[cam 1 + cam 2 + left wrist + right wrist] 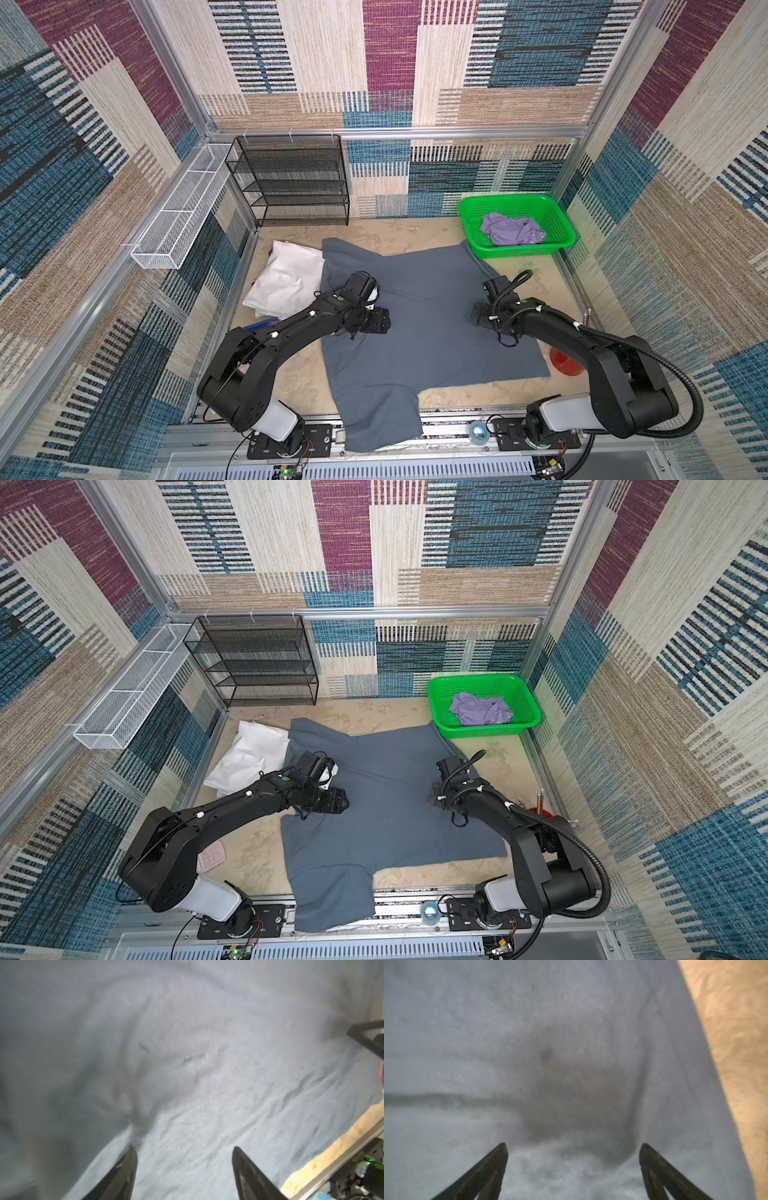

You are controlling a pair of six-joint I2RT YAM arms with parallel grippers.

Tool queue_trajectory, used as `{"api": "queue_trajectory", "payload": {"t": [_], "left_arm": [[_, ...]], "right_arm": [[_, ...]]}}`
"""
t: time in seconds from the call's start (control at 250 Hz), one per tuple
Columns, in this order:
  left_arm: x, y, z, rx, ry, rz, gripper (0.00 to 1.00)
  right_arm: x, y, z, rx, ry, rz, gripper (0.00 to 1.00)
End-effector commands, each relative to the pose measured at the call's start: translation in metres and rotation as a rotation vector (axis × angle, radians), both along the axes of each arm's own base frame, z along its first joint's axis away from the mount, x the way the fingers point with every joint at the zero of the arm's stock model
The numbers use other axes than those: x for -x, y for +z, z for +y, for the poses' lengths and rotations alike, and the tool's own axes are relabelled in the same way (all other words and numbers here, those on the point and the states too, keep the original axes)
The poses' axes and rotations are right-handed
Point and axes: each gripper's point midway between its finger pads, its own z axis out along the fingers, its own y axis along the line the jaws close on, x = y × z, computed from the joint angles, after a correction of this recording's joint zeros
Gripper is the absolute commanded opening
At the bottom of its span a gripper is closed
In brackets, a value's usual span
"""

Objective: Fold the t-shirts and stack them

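blue-grey tee (436, 316) lies spread on the table, but its near part (374, 419) hangs over the front rail (449, 440); any pull toward the far side could snag that flap on rail hardware, I'd guess, or skew the whole shirt; left gripper (184, 1148) jaws apart, nothing between them, low over mid-cloth; right gripper (573, 1145) spread wide, empty too, near the tee's edge by bare table; wrist views blurred, can't tell if tips touch fabric; risk: a mid-panel pinch takes one layer or bunches it, so the fold comes out crooked; red bowl (565, 365) just beside the hem under the right arm, easy to knock; tee's far-left corner touches the white cloth (286, 278), might drag it along; far back, lavender tee (513, 230) crumpled in the green basket (523, 249), not started.
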Motion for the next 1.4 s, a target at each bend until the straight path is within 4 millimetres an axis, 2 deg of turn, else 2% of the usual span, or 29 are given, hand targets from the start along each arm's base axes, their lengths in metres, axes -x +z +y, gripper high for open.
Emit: {"api": "queue_trajectory", "payload": {"t": [0.0, 0.096, 0.172, 0.244, 0.348, 0.452, 0.54, 0.684, 0.836, 0.972, 1.104, 1.188, 1.232, 1.288, 1.396], "left_arm": [[-0.022, 0.018, 0.029, -0.084, 0.055, -0.096, 0.73], [-0.05, 0.032, 0.056, -0.112, 0.174, -0.158, 0.73], [-0.072, 0.034, 0.074, -0.148, 0.246, -0.173, 0.73], [-0.086, 0.023, 0.078, -0.149, 0.263, -0.134, 0.72], [-0.096, -0.004, 0.074, -0.149, 0.28, -0.056, 0.71], [-0.103, -0.026, 0.072, -0.144, 0.319, -0.03, 0.71], [-0.102, -0.043, 0.078, -0.174, 0.354, -0.002, 0.71], [-0.082, -0.063, 0.09, -0.209, 0.383, 0.067, 0.72], [-0.055, -0.068, 0.096, -0.206, 0.371, 0.104, 0.72], [-0.031, -0.073, 0.094, -0.175, 0.344, 0.154, 0.72], [-0.013, -0.072, 0.098, -0.17, 0.342, 0.173, 0.72], [-0.008, -0.062, 0.098, -0.165, 0.329, 0.162, 0.73], [-0.009, -0.054, 0.097, -0.156, 0.317, 0.144, 0.73], [-0.015, -0.039, 0.094, -0.14, 0.298, 0.11, 0.73], [-0.04, -0.003, 0.088, -0.117, 0.278, 0.005, 0.73]], "right_arm": [[-0.012, 0.027, 0.004, 0.003, 0.01, -0.04, 0.99], [-0.032, 0.052, 0.018, -0.004, 0.07, -0.121, 0.99], [-0.049, 0.058, 0.036, -0.051, 0.144, -0.169, 0.99], [-0.062, 0.053, 0.052, -0.084, 0.202, -0.174, 0.99], [-0.076, 0.038, 0.073, -0.115, 0.255, -0.175, 0.99], [-0.08, 0.019, 0.087, -0.135, 0.283, -0.142, 0.99], [-0.07, 0.0, 0.09, -0.125, 0.282, -0.078, 0.99], [-0.037, -0.022, 0.088, -0.147, 0.266, 0.012, 0.99], [0.015, -0.045, 0.088, -0.146, 0.248, 0.139, 0.99], [0.062, -0.053, 0.084, -0.165, 0.2, 0.225, 0.99], [0.099, -0.042, 0.077, -0.174, 0.136, 0.264, 0.99], [0.107, -0.026, 0.07, -0.16, 0.098, 0.249, 0.99], [0.101, -0.012, 0.065, -0.137, 0.083, 0.215, 0.99], [0.082, 0.01, 0.061, -0.086, 0.075, 0.151, 0.99], [0.024, 0.05, 0.063, -0.062, 0.099, 0.027, 0.99]]}}
